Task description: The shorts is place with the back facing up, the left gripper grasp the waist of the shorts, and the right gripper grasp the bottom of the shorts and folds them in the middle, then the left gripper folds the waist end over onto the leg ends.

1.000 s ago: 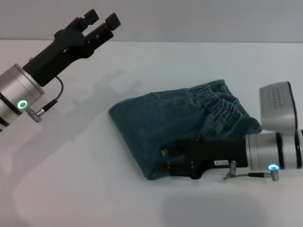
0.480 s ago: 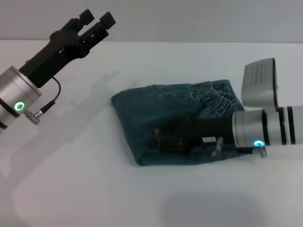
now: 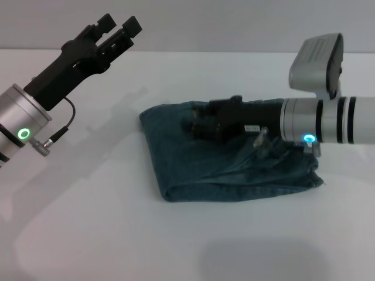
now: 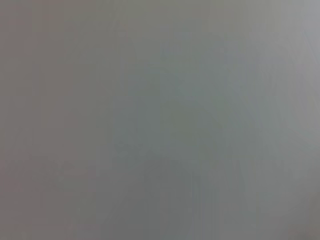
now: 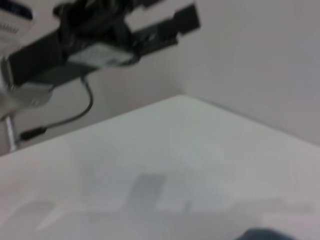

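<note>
The blue denim shorts (image 3: 234, 170) lie folded in a bundle on the white table (image 3: 88, 222), right of centre in the head view. A rounded fold runs along their near left edge, and the waist is mostly hidden behind my right arm. My right gripper (image 3: 198, 122) reaches in from the right over the far left part of the bundle, part open. My left gripper (image 3: 119, 24) hangs open high at the far left, well away from the cloth. In the right wrist view the left arm (image 5: 95, 47) shows, with a sliver of the shorts (image 5: 262, 235).
The bare white tabletop surrounds the shorts, and a pale wall (image 3: 234, 23) runs behind its far edge. The left wrist view is a blank grey surface.
My right gripper has swept from the near edge of the shorts to their far side, drawing denim with it. The elastic waist is now mostly hidden behind the right arm. The left arm has barely moved.
</note>
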You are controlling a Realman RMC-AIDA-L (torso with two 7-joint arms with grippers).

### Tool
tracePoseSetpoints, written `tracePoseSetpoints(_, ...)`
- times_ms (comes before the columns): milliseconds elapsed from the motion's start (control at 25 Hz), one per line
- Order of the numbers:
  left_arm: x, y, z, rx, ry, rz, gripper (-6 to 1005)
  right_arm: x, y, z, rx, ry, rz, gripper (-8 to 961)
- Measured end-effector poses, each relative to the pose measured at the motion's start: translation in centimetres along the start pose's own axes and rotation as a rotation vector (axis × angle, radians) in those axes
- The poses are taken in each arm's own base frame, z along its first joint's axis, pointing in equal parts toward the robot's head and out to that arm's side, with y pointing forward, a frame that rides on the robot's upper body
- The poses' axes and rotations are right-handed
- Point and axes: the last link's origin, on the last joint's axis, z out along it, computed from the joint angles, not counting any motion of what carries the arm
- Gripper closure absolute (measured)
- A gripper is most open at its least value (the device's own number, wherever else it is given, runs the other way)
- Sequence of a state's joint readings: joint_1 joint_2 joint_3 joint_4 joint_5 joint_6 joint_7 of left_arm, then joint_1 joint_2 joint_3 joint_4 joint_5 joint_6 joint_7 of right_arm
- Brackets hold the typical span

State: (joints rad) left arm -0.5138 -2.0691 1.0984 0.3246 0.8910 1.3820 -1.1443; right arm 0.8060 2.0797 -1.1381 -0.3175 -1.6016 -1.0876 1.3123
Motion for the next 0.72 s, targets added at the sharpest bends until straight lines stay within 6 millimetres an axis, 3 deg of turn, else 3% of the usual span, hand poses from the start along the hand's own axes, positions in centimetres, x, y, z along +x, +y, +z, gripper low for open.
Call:
tracePoseSetpoints(160, 0.0, 0.0, 0.0, 0.002, 0.0, -0.001, 164, -0.1, -0.3, -1.0, 0.01, -0.037, 0.0, 517)
tracePoseSetpoints(320, -0.1, -0.2, -0.2, 0.013, 0.0, 0.002, 164, 0.5, -0.7, -3.7, 0.058, -0.143, 0.025, 517)
tracePoseSetpoints(520, -0.2, -0.5, -0.6, 0.041, 0.005, 0.018, 165, 1.3, -2.5, -10.0, 0.251, -0.402, 0.054, 517)
tracePoseSetpoints(720, -0.2, -1.1, -1.5, 0.095, 0.039, 0.054, 165, 3.6, -3.7, -17.5, 0.558, -0.641, 0.034, 517)
